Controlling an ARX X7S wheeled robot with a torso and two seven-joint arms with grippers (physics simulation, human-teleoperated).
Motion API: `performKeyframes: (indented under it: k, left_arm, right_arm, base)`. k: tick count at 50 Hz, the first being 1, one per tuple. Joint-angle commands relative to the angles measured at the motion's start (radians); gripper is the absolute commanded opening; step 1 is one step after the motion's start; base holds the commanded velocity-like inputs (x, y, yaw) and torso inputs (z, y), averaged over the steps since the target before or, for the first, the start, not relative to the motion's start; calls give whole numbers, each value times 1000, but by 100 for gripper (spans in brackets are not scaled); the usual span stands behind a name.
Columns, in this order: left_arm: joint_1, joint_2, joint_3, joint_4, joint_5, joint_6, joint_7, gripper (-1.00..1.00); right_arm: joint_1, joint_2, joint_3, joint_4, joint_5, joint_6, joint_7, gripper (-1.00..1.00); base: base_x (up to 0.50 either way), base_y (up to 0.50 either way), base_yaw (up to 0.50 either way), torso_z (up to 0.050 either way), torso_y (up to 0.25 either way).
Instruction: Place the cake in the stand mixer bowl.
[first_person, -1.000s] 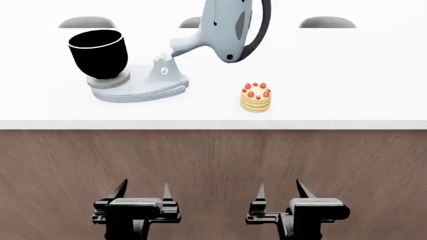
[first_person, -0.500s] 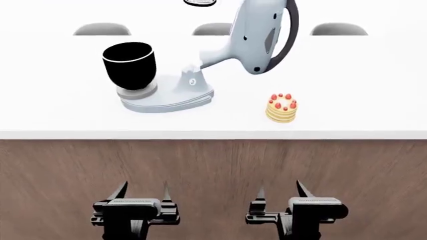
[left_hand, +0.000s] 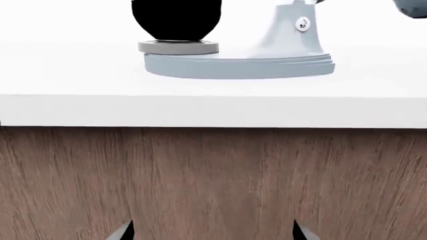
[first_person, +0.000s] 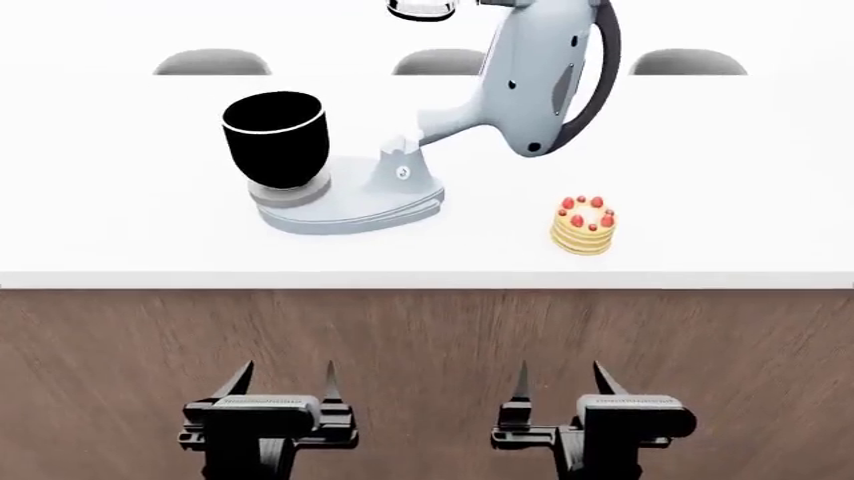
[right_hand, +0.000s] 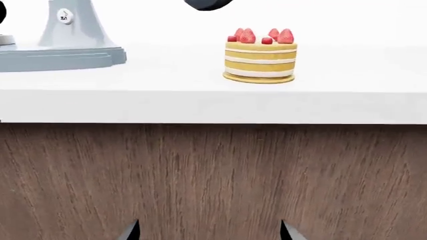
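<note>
Head view, reading across from the left: the left gripper (first_person: 283, 385) hangs low in front of the wood panel, fingers spread, holding nothing. Up on the white table (first_person: 107, 240) the black bowl (first_person: 275, 138) sits upright on the mixer (first_person: 400, 190), whose head is tilted back. Further right, the cake (first_person: 585, 226) stands alone near the table's front edge, well apart from the bowl. Below it the right gripper (first_person: 561, 385) waits, fingers spread and empty. The cake lies up and ahead of that right gripper, clearly the nearer arm.
</note>
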Motion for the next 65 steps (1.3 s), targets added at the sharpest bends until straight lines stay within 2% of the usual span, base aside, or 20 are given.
performKeyframes:
  k: [1, 10, 13, 16, 17, 18, 19, 20, 21, 22, 23, 24, 26, 27, 30, 32, 39, 42, 55, 65]
  left_arm:
    - [-3, -12, 13, 8, -11, -4, -13, 100]
    - [-1, -20, 22, 14, -16, -1, -22, 100]
    - [45, -38, 37, 188, -33, -161, -41, 100]
    - [91, -73, 27, 452, -109, -387, -51, 100]
    - [96, -87, 14, 568, -157, -511, -63, 100]
    - [95, -88, 14, 573, -159, -517, -65, 100]
    - [82, -108, -11, 723, -228, -667, -91, 100]
    - [49, -107, -61, 853, -318, -817, -114, 100]
    - [-6, -86, -151, 952, -452, -967, -136, 100]
    - [-58, -177, -153, 959, -602, -1052, -286, 100]
    - [-129, -262, -191, 959, -752, -1062, -436, 100]
    - [-213, -326, -217, 958, -902, -1078, -586, 100]
    - [-368, -439, -192, 933, -1202, -1026, -886, 100]
    - [-439, -487, -168, 913, -1352, -991, -1034, 100]
    - [-576, -565, -116, 881, -1802, -939, -1145, 100]
    - [-677, -612, -91, 880, -1893, -906, -1193, 100]
    - [-792, -650, -38, 871, -1977, -881, -1248, 100]
    - [-773, -651, -69, 875, -1965, -878, -1226, 100]
    - [-770, -665, -92, 878, -1959, -879, -1214, 100]
    - [-776, -666, -90, 879, -1965, -872, -1215, 100]
  right_arm:
    - [0, 14, -17, -11, 19, 17, 10, 100]
    - [-6, 24, -26, -28, 26, 20, 23, 100]
    - [-25, 38, -13, -127, 45, 102, 39, 100]
    - [-91, 79, -8, -381, 51, 284, 65, 100]
    - [-104, 93, 6, -486, 70, 384, 75, 100]
    - [-104, 94, 6, -490, 71, 389, 77, 100]
    - [-116, 113, 28, -640, 80, 539, 110, 100]
    - [-116, 141, 81, -790, 178, 689, 91, 100]
    - [-101, 154, 100, -902, 211, 839, 92, 100]
    - [-74, 154, 139, -977, 256, 949, 98, 100]
    - [-38, 222, 158, -1013, 393, 1002, 199, 100]
    - [10, 352, 173, -1013, 543, 991, 349, 100]
    - [118, 542, 173, -1013, 843, 943, 649, 100]
    - [162, 587, 195, -1011, 993, 938, 767, 100]
    - [267, 671, 198, -963, 1443, 912, 887, 100]
    - [317, 708, 175, -948, 1565, 920, 898, 100]
    - [408, 779, 180, -958, 1648, 912, 966, 100]
    - [382, 767, 202, -954, 1622, 913, 888, 100]
    - [372, 756, 199, -957, 1576, 928, 888, 100]
    - [334, 765, 239, -977, 1575, 910, 866, 100]
  base:
    - [500, 0, 0, 50, 0]
    - [500, 0, 0, 50, 0]
    - [0, 0, 0, 0, 0]
    - [0, 0, 0, 0, 0]
    - [0, 0, 0, 0, 0]
    - [0, 0, 0, 0, 0]
    - [0, 0, 0, 0, 0]
    - [0, 0, 0, 0, 0]
    - [0, 0, 0, 0, 0]
    - [0, 0, 0, 0, 0]
    - [0, 0, 0, 0, 0]
    - [0, 0, 0, 0, 0]
    - [0, 0, 0, 0, 0]
    - [0, 0, 0, 0, 0]
    - [0, 0, 0, 0, 0]
    - [0, 0, 0, 0, 0]
    - [0, 0, 0, 0, 0]
    - [281, 0, 0, 0, 0]
    - [491, 0, 0, 0, 0]
    - [209, 0, 0, 0, 0]
